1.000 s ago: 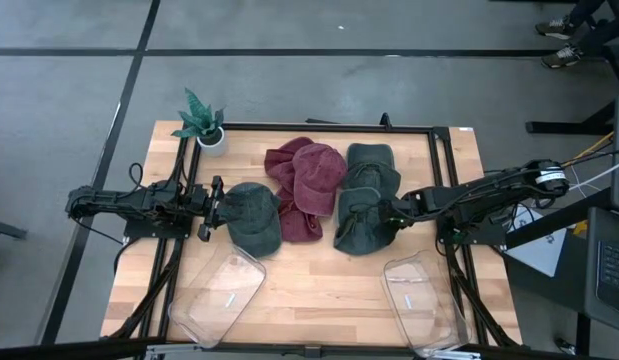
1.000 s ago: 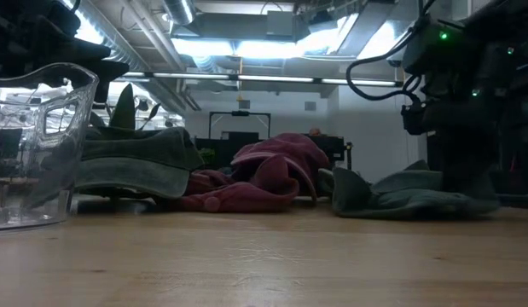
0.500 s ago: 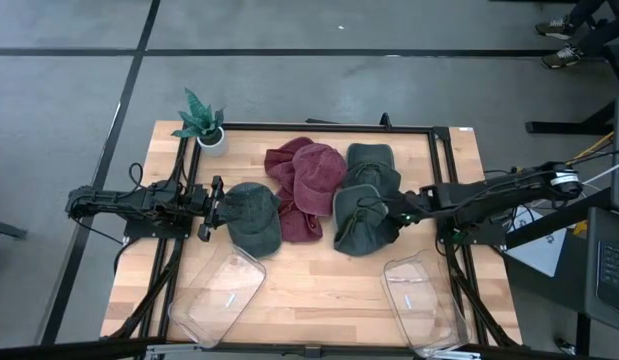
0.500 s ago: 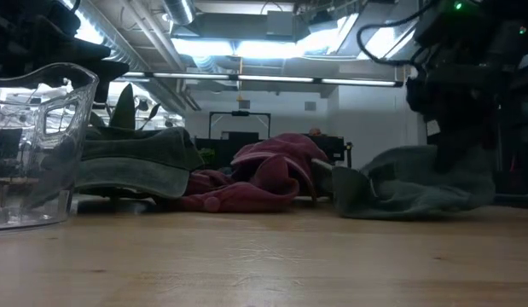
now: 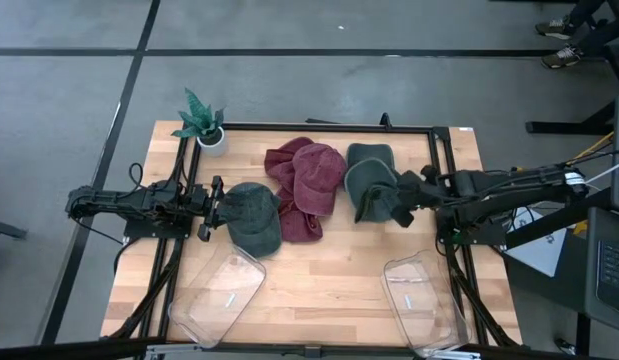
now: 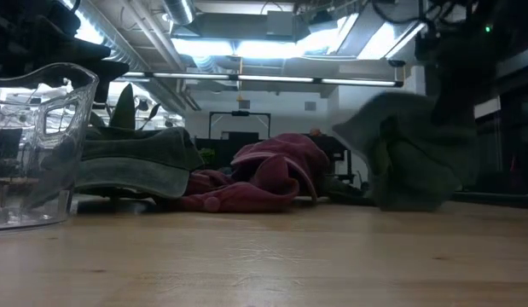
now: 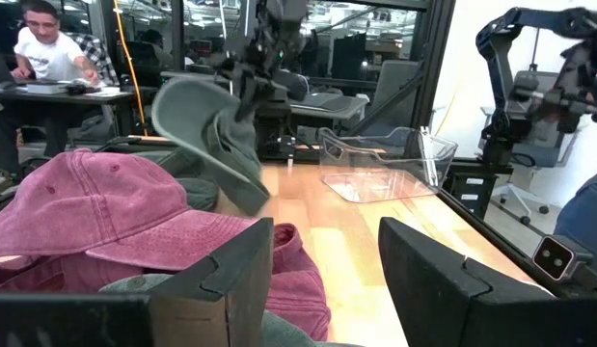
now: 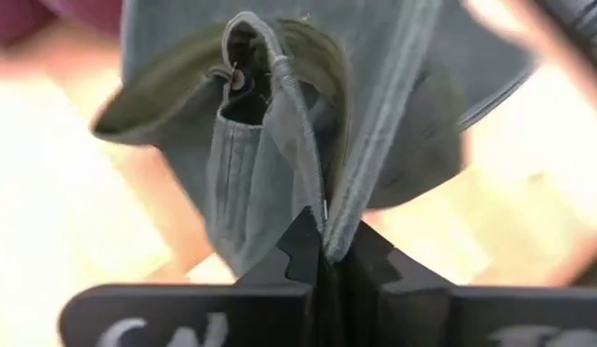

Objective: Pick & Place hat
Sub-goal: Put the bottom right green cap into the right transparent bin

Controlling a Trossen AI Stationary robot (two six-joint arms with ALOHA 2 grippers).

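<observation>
My right gripper (image 5: 399, 197) is shut on a dark green cap (image 5: 373, 192), which hangs in the air right of the table's middle; the low view (image 6: 407, 153) and the left wrist view (image 7: 213, 135) show it too. Behind it a second green cap (image 5: 369, 157) lies on the table. Maroon caps (image 5: 311, 182) lie piled in the middle. A third green cap (image 5: 253, 216) lies at the left, with my open left gripper (image 5: 211, 208) just beside its left edge; no touch shows. My right gripper pinches the green cap's rim (image 8: 327, 214) between its two shut fingers, next to the back opening with its strap (image 8: 242, 75). The fingers slant down from the table's right side. The cap hangs crumpled below them, hollow side toward the wrist, clear of the table.
Two clear plastic bins stand near the front edge, one at the left (image 5: 217, 298) and one at the right (image 5: 421, 302). A small potted plant (image 5: 202, 122) stands at the far left corner. A black frame (image 5: 319, 127) runs around the work area.
My right gripper has risen and tipped more steeply down, staying shut. The green cap, which lay spread flat on the table, has been drawn up by its rim: first its right side lifted, now it hangs bunched and clear of the wood.
</observation>
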